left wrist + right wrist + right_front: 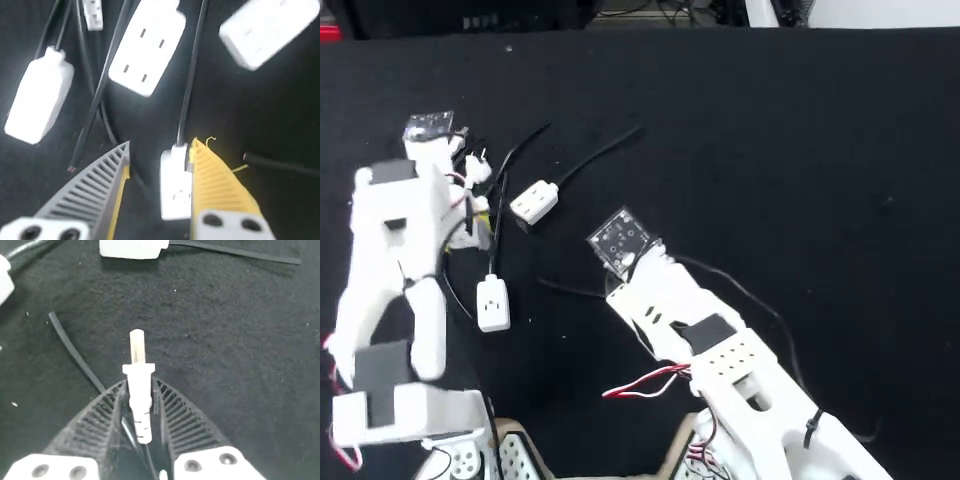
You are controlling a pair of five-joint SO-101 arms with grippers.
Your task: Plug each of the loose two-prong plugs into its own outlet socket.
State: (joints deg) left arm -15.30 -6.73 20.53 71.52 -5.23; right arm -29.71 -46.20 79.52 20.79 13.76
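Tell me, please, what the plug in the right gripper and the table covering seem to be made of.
The plug looks like smooth white moulded plastic, with grip ridges. The table covering looks like matt black cloth, perhaps felt: fuzzy nap, lint specks.

White two-prong plug (137,390) clamped in right gripper (138,384), prongs pointing out past fingertips. Second white plug (477,168) far left. White outlet socket (534,201) flat on desk (770,150), slots up. Second outlet socket (493,303) nearer, apart.
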